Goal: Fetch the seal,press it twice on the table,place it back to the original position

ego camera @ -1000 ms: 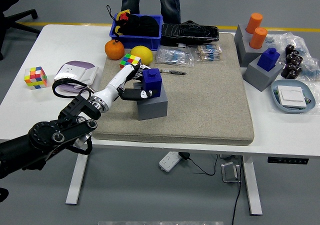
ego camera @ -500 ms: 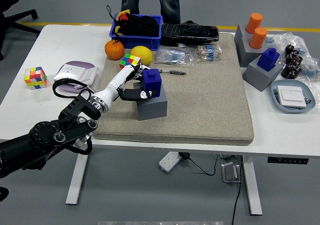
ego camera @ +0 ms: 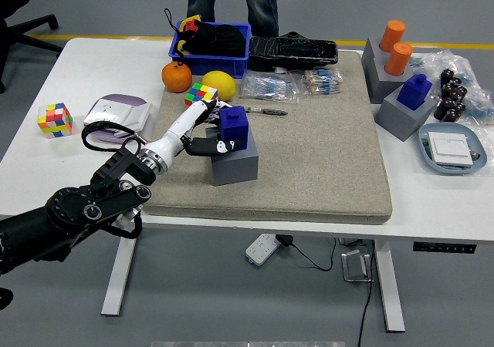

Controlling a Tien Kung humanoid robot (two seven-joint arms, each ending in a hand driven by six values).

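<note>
Almost nothing has changed in the last second; the left hand [ego camera: 207,131] stays closed around the dark blue block-shaped seal [ego camera: 234,126], which still sits in the grey square holder [ego camera: 235,162] just under the fingers; so, I judge, lifting has not begun.

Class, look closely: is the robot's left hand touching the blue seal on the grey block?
Touching. The head view shows the left hand with fingers wrapped against the blue seal, no gap visible.
</note>
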